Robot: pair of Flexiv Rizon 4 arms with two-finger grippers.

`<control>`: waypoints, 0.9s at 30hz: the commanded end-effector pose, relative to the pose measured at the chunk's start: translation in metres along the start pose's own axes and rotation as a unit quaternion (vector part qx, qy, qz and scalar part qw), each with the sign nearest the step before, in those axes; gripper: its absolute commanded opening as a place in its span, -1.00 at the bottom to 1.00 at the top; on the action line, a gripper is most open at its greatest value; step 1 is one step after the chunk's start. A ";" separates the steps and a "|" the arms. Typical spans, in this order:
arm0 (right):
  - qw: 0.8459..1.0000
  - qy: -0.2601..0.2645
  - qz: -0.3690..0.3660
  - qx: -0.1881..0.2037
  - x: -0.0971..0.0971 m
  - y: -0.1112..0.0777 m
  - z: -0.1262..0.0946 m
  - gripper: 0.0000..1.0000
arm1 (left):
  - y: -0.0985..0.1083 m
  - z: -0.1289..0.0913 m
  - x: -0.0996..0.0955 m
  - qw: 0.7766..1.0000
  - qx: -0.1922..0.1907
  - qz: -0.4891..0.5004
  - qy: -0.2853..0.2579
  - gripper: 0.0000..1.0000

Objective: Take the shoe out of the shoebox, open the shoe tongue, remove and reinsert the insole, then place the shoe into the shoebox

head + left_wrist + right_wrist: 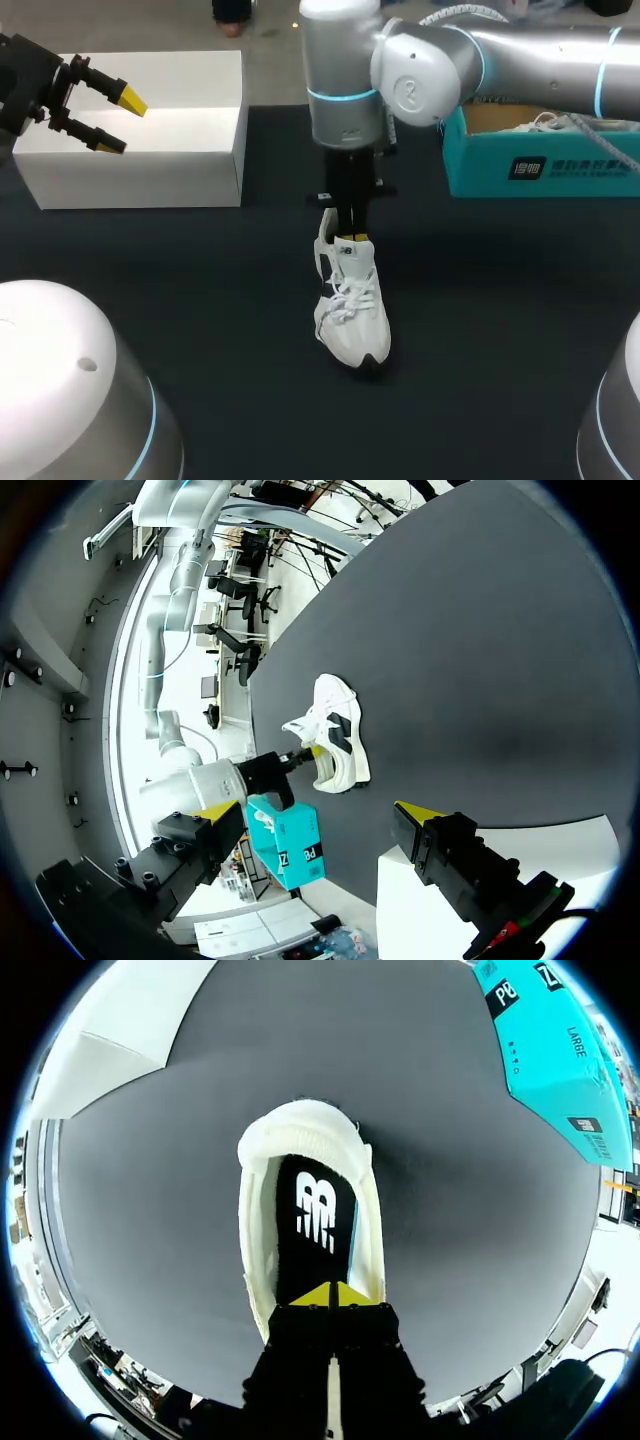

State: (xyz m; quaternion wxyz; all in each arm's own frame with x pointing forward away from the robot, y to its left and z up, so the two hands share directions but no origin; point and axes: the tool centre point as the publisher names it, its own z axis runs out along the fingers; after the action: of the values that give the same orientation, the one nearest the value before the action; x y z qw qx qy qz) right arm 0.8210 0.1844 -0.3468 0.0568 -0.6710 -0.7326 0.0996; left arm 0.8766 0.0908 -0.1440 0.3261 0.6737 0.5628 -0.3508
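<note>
The shoe [352, 312] stands upright on the dark desk [200, 300] near its middle, outside the shoebox [540, 165], toe toward the robot and heel away. The head view shows the right arm coming in from the right and pointing straight down, so that the right hand [347, 238] dips into the shoe's mouth just behind the laces, but not what lies inside. The right wrist view fills that in. It looks down into the shoe [255, 1230] at the black insole [312, 1215] lying flat in its bed, the padded heel collar ahead of the hand. The right hand [333, 1296] has its yellow tips pressed together, only a thin seam between them, at the insole's front part. I cannot tell whether they pinch anything. That view also catches a corner of the teal shoebox [555, 1055], well apart from the shoe. The left hand [122, 122] hangs over the white box [150, 165] at the desk's far left, its fingers spread wide and holding nothing. The left wrist view alone gives the shoe [335, 742] from the side, with the right hand [300, 758] entering it. The shoebox [290, 842] sits beyond, the left hand [315, 812] gapes in front, and a corner of the white box [400, 895] shows under it.
</note>
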 end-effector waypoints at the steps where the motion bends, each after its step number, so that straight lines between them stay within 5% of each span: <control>1: 1.000 -0.010 -0.001 0.018 0.004 0.003 -0.002 -1.00 | 0.000 0.000 -0.001 1.000 0.000 0.000 0.002 1.00; 3: 1.000 -0.009 0.000 0.020 0.005 0.002 -0.001 -1.00 | 0.000 0.000 -0.001 1.000 0.000 0.000 0.002 1.00; 10: 1.000 0.001 0.010 0.029 0.009 -0.006 0.002 -0.09 | 0.000 0.000 -0.001 1.000 0.000 0.000 0.002 1.00; 12: 0.999 0.001 0.011 0.031 0.009 -0.007 0.002 0.97 | 0.000 0.000 -0.001 1.000 0.000 0.000 0.002 1.00; 27: 0.999 0.003 0.025 0.033 0.004 -0.012 0.004 1.00 | 0.000 0.000 -0.001 1.000 0.000 0.000 0.002 1.00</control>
State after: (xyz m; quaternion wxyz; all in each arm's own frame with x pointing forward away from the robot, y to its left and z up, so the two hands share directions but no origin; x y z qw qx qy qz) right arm 0.8120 0.1899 -0.3503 0.0793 -0.6860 -0.7122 0.1262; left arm 0.8766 0.0908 -0.1440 0.3261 0.6737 0.5628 -0.3508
